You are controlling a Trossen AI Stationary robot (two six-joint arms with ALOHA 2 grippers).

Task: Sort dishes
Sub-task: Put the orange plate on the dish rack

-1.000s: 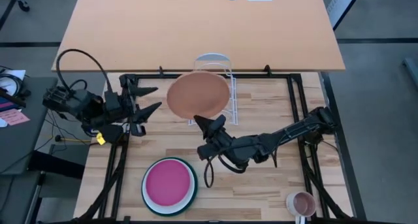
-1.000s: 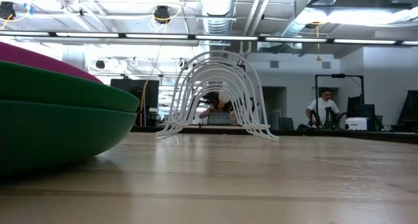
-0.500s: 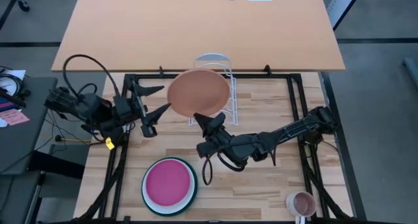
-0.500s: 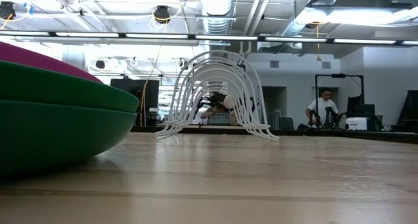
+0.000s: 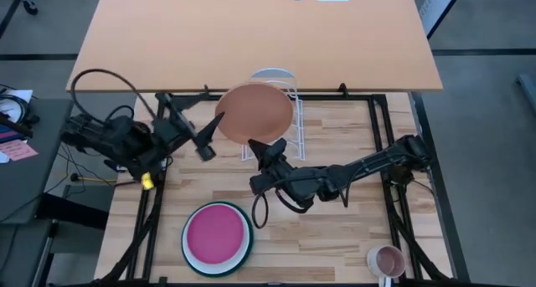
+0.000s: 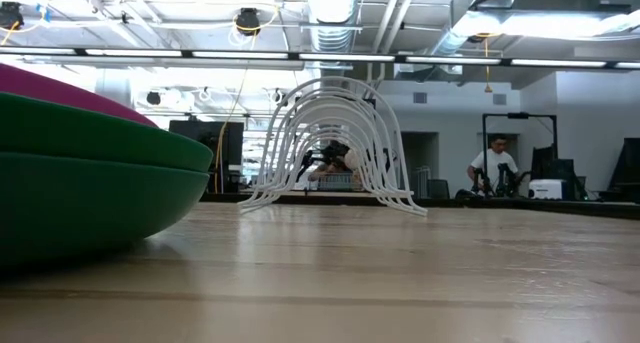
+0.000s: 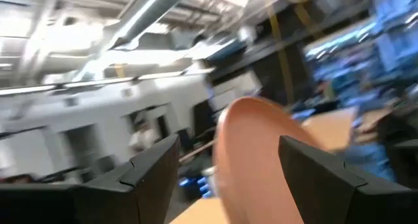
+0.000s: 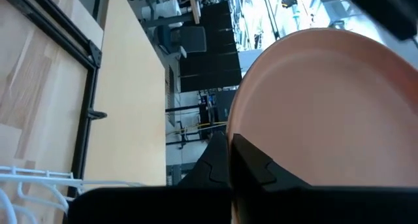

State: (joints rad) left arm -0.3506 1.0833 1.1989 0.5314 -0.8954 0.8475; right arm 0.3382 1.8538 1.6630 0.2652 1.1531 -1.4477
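Your right gripper [image 5: 266, 146] is clamped on the near rim of the terracotta plate [image 5: 254, 114], holding it up over the far middle of the table [image 5: 335, 228], just in front of the white wire rack [image 5: 280, 78]. It grips the same edge as a second ago, and the plate has barely shifted.

Your left gripper [image 5: 203, 128] has its fingers [image 7: 153, 168] spread wide apart. It has swung in from the left since a second ago and now sits right at the plate's left rim, one finger on either side of that edge, not yet closed on it.

The magenta plate [image 5: 217, 234] lies on the white plate [image 5: 192, 255], stacked in the dark green plate [image 6: 90, 198] at the near left. A small mug [image 5: 386, 260] stands at the near right corner.
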